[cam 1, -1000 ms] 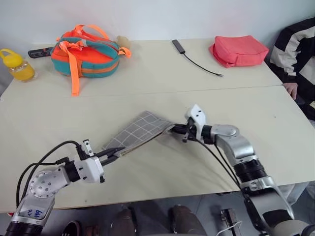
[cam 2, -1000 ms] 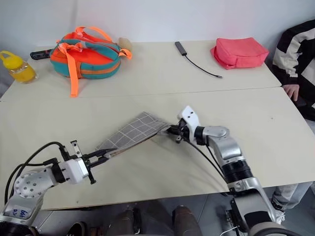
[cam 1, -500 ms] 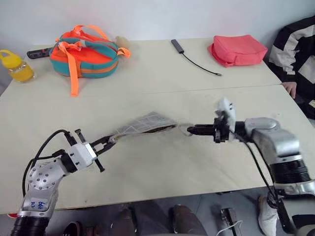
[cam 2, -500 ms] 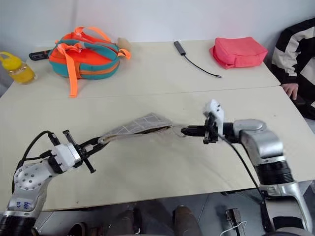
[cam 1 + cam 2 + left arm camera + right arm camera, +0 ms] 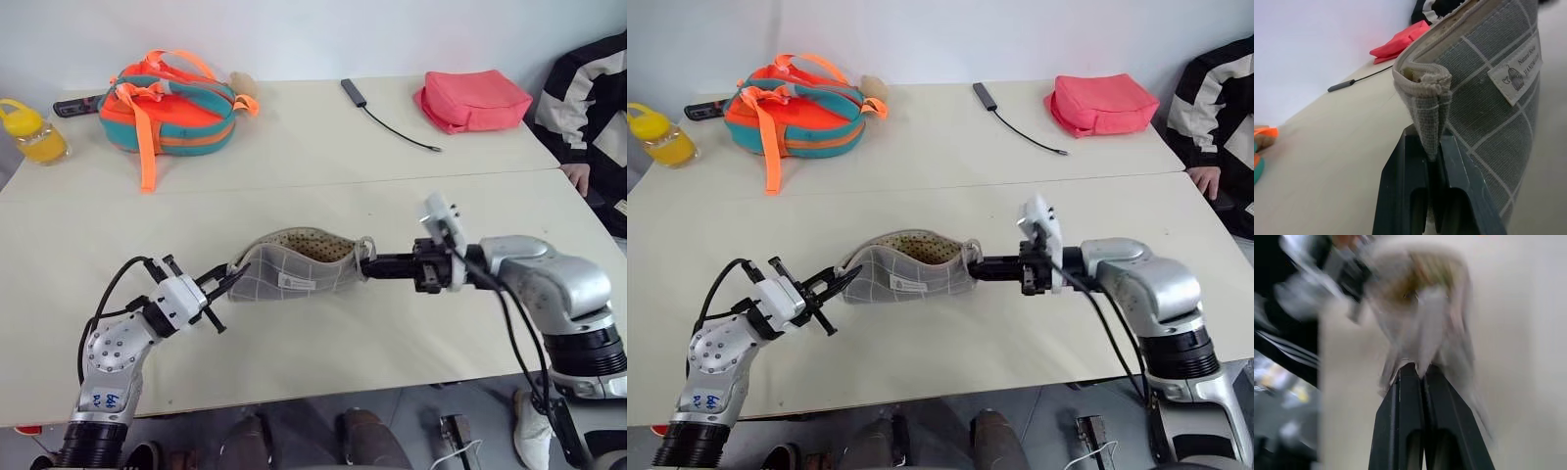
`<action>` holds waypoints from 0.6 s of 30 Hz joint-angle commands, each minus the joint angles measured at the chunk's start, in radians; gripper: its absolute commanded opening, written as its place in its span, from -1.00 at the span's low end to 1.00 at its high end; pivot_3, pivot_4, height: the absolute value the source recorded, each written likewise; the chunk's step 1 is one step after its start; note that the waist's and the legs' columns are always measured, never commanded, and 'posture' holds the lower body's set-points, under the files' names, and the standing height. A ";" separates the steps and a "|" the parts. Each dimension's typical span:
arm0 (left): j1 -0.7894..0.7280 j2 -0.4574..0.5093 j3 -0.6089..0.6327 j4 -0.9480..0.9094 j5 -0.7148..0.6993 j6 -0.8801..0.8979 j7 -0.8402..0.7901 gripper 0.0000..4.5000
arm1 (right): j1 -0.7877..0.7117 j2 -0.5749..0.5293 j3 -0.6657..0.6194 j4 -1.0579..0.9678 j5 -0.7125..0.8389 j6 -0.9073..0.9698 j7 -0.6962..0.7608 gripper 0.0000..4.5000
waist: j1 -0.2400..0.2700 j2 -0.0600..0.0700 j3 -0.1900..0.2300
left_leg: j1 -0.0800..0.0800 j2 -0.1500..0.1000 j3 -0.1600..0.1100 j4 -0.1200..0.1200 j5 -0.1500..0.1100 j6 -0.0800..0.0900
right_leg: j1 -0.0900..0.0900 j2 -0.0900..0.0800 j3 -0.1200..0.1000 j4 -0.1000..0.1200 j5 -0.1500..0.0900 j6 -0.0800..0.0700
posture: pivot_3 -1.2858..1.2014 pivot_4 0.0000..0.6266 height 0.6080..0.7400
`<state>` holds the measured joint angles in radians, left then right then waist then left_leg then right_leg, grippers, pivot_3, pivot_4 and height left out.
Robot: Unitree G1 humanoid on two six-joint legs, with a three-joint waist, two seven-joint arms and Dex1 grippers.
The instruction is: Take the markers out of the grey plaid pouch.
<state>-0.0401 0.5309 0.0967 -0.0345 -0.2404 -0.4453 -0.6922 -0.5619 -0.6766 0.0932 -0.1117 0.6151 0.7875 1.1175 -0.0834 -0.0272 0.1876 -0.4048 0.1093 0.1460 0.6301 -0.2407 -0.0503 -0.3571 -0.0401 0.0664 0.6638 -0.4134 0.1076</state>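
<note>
The grey plaid pouch (image 5: 294,271) is held up off the counter (image 5: 323,147), slung between the 2 hands with its opening turned upward. The left hand (image 5: 223,284) is clamped shut on the pouch's left end; in the left wrist view a folded corner of fabric is seen pinched between its fingers (image 5: 1457,166). The right hand (image 5: 370,266) is closed tight on the right end, near the small loop pull. With the ends brought toward each other, the cloth is bowed outward so that the mouth gapes and the beige lining (image 5: 312,246) is exposed. This grip seems chosen to keep the opening spread and accessible. No markers can be made out inside from these angles, so whether they lie in the bottom fold cannot be told. By judgement, the pouch has been opened but the emptying is not yet done; a tilt or shake would probably be needed. Well apart at the far edge lie an orange-and-teal bag (image 5: 176,103), a coral-red pouch (image 5: 475,98) and a black cable (image 5: 392,122).
</note>
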 commanded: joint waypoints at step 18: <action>0.051 -0.003 -0.017 -0.095 -0.039 0.002 -0.061 -1.00 | -0.226 -0.121 -0.070 0.146 -0.142 -0.180 0.063 0.21 | 0.002 0.000 0.000 | 0.000 0.000 0.001 0.000 -0.001 0.001 | 0.000 0.000 0.002 -0.001 0.000 0.001 | 0.03 -0.52 1.00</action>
<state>0.0042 0.5248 0.0929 -0.1026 -0.2777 -0.4356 -0.7417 -0.7482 -0.7754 0.0575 0.0478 0.4736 0.6331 1.1737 -0.0819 -0.0270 0.1878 -0.4044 0.1094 0.1469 0.6304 -0.2420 -0.0494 -0.3575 -0.0402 0.0690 0.6628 -0.4130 0.1085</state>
